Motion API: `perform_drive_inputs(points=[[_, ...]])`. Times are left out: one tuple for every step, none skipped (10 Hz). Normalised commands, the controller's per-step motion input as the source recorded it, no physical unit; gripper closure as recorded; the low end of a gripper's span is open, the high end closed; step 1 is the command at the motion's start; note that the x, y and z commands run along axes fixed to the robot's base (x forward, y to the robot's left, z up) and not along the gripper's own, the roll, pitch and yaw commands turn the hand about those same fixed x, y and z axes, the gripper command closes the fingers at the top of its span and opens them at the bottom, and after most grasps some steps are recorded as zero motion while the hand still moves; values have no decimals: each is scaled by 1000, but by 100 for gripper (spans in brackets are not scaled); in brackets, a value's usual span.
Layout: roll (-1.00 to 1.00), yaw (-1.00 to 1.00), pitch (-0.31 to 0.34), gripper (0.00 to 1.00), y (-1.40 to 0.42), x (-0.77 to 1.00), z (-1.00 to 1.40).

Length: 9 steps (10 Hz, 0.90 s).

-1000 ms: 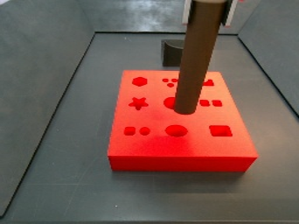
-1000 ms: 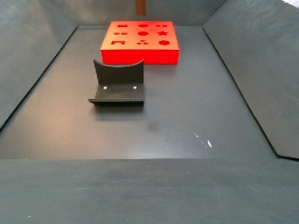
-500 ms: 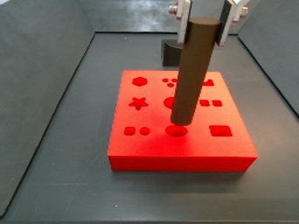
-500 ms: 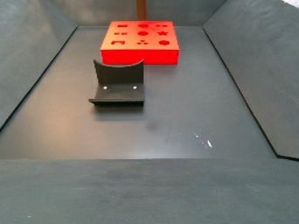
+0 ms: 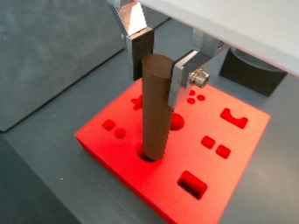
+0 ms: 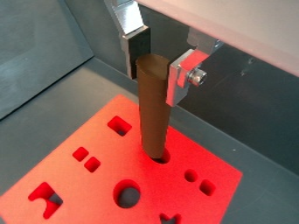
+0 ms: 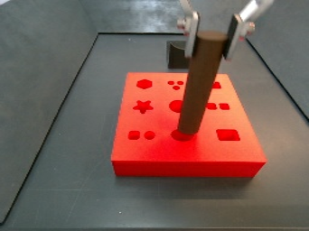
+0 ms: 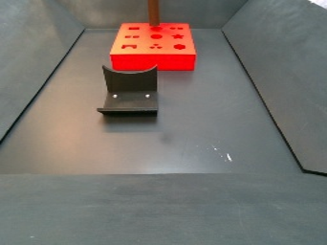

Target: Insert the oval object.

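The oval object, a tall brown peg (image 7: pixel 200 86), stands upright with its lower end just above the oval hole at the front middle of the red block (image 7: pixel 182 167). It shows in both wrist views (image 5: pixel 155 109) (image 6: pixel 152 109) and at the far end in a side view (image 8: pixel 153 10). My gripper (image 7: pixel 218 23) is above the block, around the peg's top. Its fingers (image 5: pixel 140 52) are closed on the peg. The gripper also shows in both wrist views (image 5: pixel 163 68) (image 6: pixel 160 68).
The red block (image 8: pixel 153 59) has several other shaped holes: star, hexagon, squares, small rounds. The dark fixture (image 8: pixel 128 91) stands on the grey floor, apart from the block, and shows behind it in a side view (image 7: pixel 179 52). Grey walls enclose the floor.
The peg has moved down, its lower end now just above the oval hole. The fingers are still closed on the peg's top.
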Motion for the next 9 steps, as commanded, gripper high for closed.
perform_drive_inputs(points=[[-27,-23,0,100,0,0,-60],[0,-23,0,100,0,0,-6],[17,-103,0,100,0,-71,0],[0,-103,0,100,9,-140,-17],[-6,-3,0,100,0,-134,-26],[-3,0,0,100,0,-54,-66],[-9,0,0,100,0,0,-9],[0,0,0,100,0,0,-20],[51,51,0,100,-69,0,-140]])
